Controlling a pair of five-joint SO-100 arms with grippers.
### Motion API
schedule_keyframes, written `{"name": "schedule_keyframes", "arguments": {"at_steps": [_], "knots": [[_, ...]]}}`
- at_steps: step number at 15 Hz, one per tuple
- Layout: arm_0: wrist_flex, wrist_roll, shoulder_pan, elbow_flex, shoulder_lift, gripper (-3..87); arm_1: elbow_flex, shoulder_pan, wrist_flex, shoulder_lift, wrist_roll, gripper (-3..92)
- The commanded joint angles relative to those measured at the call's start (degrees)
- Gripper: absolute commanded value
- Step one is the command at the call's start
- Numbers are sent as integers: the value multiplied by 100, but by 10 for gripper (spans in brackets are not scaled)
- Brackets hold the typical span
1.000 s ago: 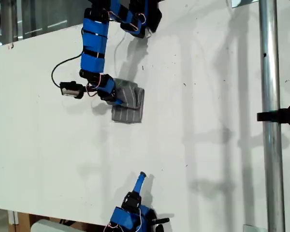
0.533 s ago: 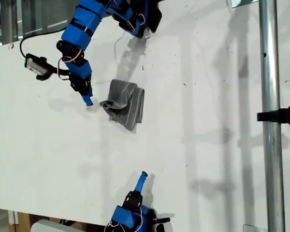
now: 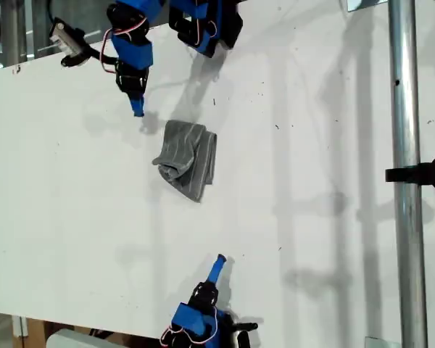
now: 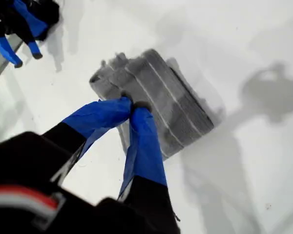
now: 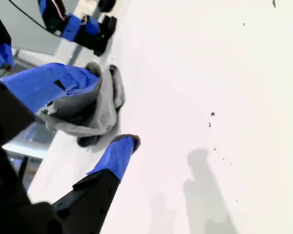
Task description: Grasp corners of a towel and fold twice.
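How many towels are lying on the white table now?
1. The towel lies folded and bunched near the middle of the table in the exterior view, touching neither gripper. No other towel shows; another could hide within its folds.

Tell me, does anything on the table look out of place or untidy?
Yes. The towel lies askew on the white table. One end is bunched into a lump and its edges do not line up, so the fold is not neat.

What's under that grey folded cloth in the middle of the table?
Only the white table shows around the towel. The towel lies folded in layers, so whatever is between or beneath them is covered. No arm touches it.
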Motion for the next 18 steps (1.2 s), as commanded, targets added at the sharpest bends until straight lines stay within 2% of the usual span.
{"name": "schedule_keyframes", "arguments": {"at_steps": [1, 2, 4, 5, 6, 7, 8, 9, 10, 11, 14, 18], "knots": [[-246, -44, -167, 211, 44, 246, 1450, -290, 396, 2074, 659, -3], [-299, -88, -149, 422, 44, 262, 1960, -422, 642, 2610, 958, -3], [229, -738, -176, 492, 44, 240, 2602, -475, 1397, 3146, 1336, -3], [580, -940, -149, 492, 44, 231, 2909, -475, 1441, 3146, 1503, -3], [633, -870, -149, 492, 44, 214, 3278, -439, 1477, 3155, 1731, -3], [642, -246, -158, 492, 44, 205, 3322, -466, 1890, 3120, 2215, -2], [642, -97, -79, 492, 35, 197, 3313, -413, 1978, 3120, 2232, -2], [642, 431, -9, 492, 35, 187, 3331, -563, 2101, 3120, 2856, 74], [642, 1318, -9, 492, 35, 174, 3313, -1020, 2118, 3120, 3094, 148], [642, 1380, -26, 492, 44, 170, 3313, -1318, 2153, 3120, 2848, 145], [642, 1380, -35, 492, 44, 146, 3313, -2004, 2153, 3120, 2777, 145], [642, 1380, -35, 492, 44, 138, 3313, -2232, 2153, 3120, 2777, 145]]}}
